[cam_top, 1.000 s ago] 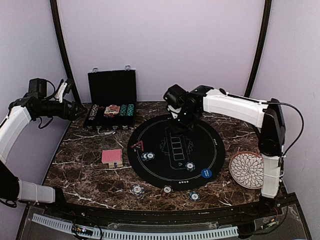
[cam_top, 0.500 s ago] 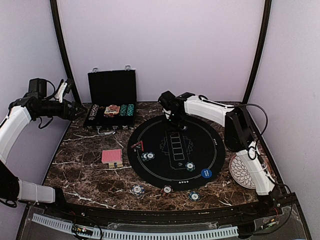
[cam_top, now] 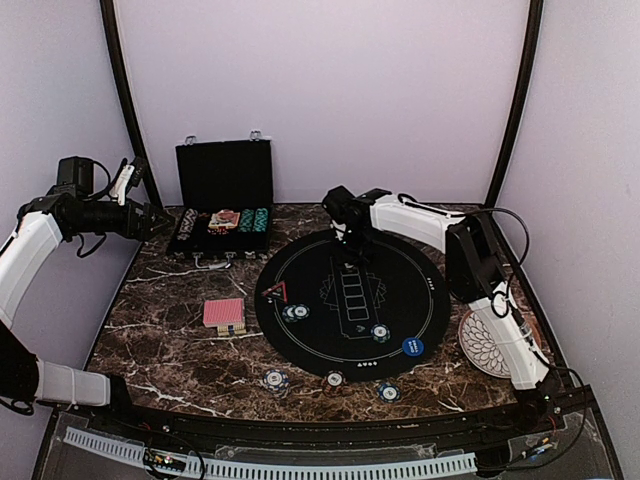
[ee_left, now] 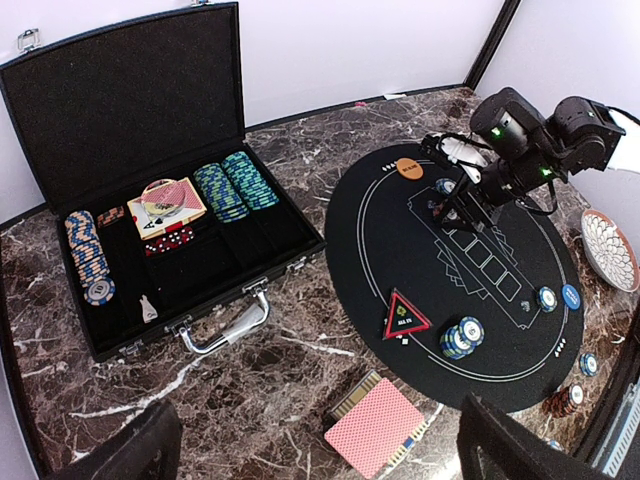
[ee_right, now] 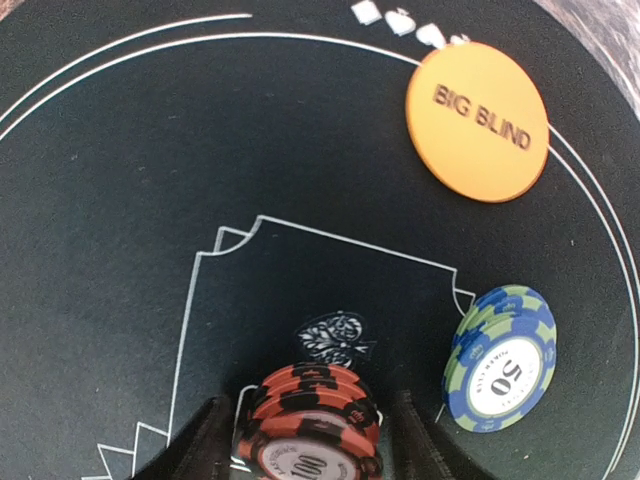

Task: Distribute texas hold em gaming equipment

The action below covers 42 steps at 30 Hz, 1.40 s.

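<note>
At the far rim of the round black mat (cam_top: 320,345): right arm (cam_top: 425,220) reaches leftward, wrist down; right gripper (cam_top: 354,250) stands parted astride a red stripe-edged poker chip stack (ee_right: 310,435). Left gripper (cam_top: 152,214) gapes, left of the mat.

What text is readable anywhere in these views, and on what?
"BIG BLIND": on the orange disc.
"50": on the blue-green chip stack.
"100": on the red chip stack.
Too small to read: the print on the blue disc.
"ALL IN": on the red triangle token.
</note>
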Tool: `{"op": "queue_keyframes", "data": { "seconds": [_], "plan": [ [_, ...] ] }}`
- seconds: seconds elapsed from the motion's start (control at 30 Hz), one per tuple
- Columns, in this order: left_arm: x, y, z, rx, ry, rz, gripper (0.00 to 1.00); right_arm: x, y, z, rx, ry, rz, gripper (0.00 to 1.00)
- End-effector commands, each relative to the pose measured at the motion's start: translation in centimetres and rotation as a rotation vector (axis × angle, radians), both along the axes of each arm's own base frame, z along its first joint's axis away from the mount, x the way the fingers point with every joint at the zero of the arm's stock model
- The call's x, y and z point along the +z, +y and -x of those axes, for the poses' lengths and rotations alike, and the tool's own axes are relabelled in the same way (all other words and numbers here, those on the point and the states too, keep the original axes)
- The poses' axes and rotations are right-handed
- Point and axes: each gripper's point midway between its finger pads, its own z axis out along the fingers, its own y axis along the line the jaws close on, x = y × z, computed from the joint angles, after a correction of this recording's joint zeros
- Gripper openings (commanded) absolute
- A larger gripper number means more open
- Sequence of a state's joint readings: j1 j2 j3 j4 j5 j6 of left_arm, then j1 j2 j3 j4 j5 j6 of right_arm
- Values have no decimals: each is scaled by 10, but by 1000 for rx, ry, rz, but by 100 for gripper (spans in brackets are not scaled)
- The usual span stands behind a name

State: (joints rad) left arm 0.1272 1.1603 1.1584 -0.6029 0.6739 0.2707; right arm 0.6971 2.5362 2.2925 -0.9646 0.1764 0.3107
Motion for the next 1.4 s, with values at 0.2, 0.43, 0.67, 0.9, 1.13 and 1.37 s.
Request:
{"op": "queue_keyframes", "data": {
  "seconds": [0.2,0.43,0.67,0.9,1.13,1.37],
  "plan": [
    [4,-1,5,-8,1,9,99,74,16,-2,14,-125,-98,63],
    [6,-1,6,-9,-4,6,99,130,24,61,81,-190,-103,63],
    [7,-1,8,-9,-8,2,99,127,44,195,281,-77,-103,77],
    [9,-2,9,-10,-11,8,99,88,47,308,435,111,-55,90],
    [10,-2,10,-9,-12,6,99,54,47,346,481,196,-20,93],
    [9,-2,10,-12,-11,9,99,32,50,345,499,208,21,91]
  ]
}}
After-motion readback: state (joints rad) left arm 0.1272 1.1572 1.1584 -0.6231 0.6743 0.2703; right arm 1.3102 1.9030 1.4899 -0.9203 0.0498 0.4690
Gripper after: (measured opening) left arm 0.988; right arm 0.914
